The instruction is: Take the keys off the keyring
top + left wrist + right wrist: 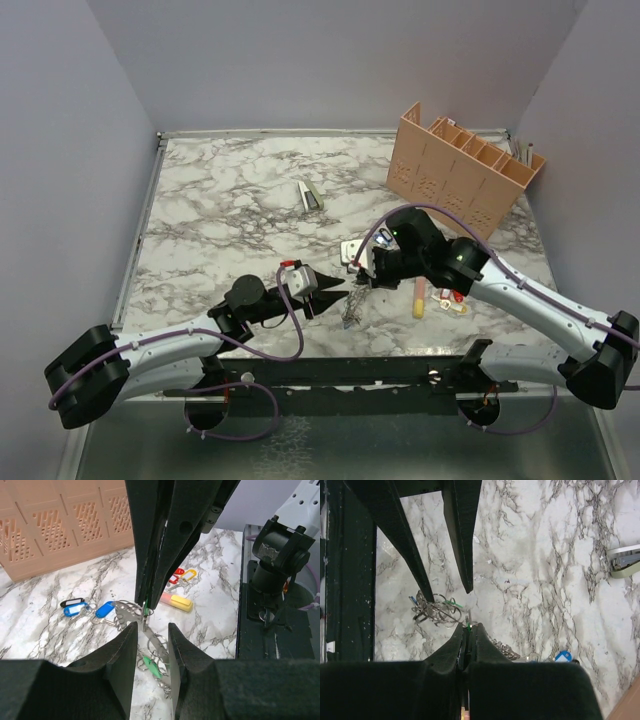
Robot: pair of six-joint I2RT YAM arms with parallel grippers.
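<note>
Pinching a green key (145,611) by its head, the right end effector (467,629) is clenched tight. Its fingers are pressed together and point down at the marbled bench (220,200). The key's metal shank hangs just below the tips.

The left end effector (152,629) reaches in from the opposite side. It is released, with its fingers apart. The keyring (437,611) lies on the bench under and between those fingers, near the middle of the front edge. One finger overlaps the ring in the right wrist view, but I cannot tell whether it presses on it. A tangle of smaller wire rings sits with the keyring, and a second green key (152,665) lies among them.

A chain of metal links runs from the tangle toward the blue keys (105,610), which rest flat on the bench. A black tag (70,601) lies just beside them.

A yellow stick (176,601) lies farther off, with a bunch of red and yellow tags (182,575) near it. A tan slotted crate (460,165) stands at the far right corner. A stapler (310,195) rests well apart, toward the middle of the back.
</note>
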